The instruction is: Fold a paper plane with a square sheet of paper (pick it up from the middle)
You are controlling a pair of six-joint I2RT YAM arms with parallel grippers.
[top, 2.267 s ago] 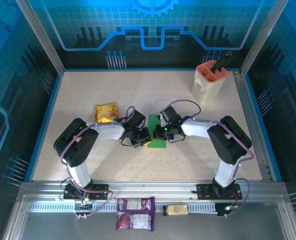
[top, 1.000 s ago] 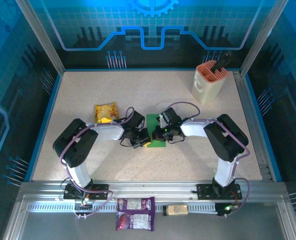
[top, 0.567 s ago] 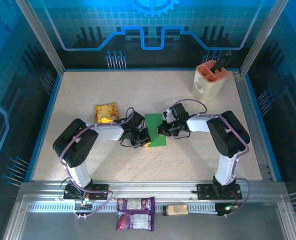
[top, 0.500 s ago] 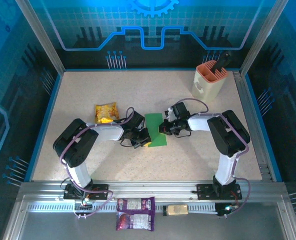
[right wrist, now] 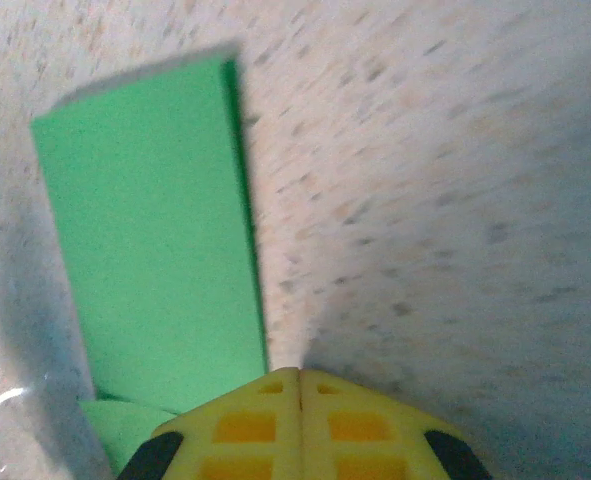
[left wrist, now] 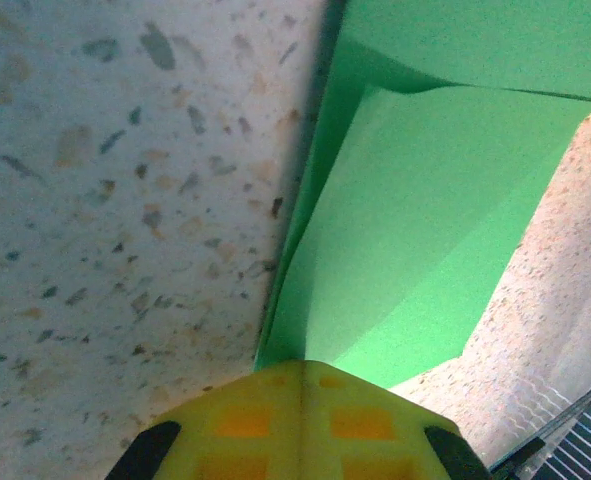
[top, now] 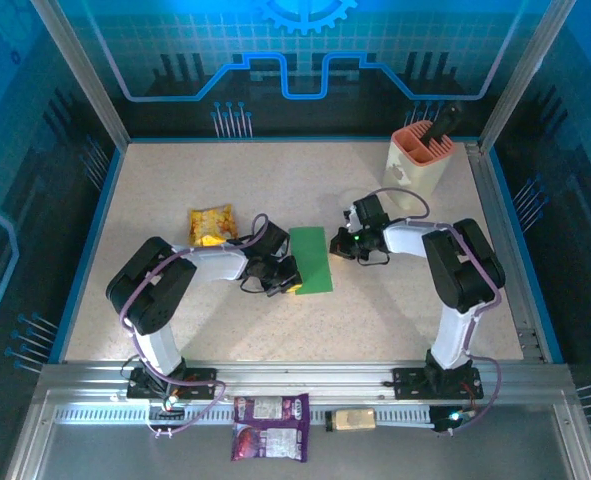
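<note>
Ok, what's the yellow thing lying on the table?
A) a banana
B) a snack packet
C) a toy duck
B: the yellow snack packet is a flat, crinkly bag lying to the left of the green paper.

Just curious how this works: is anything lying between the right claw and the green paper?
Nothing visible. Only bare tabletop separates the shut right gripper from the green paper and its right edge. The left gripper sits at the paper's opposite, near-left corner.
</note>
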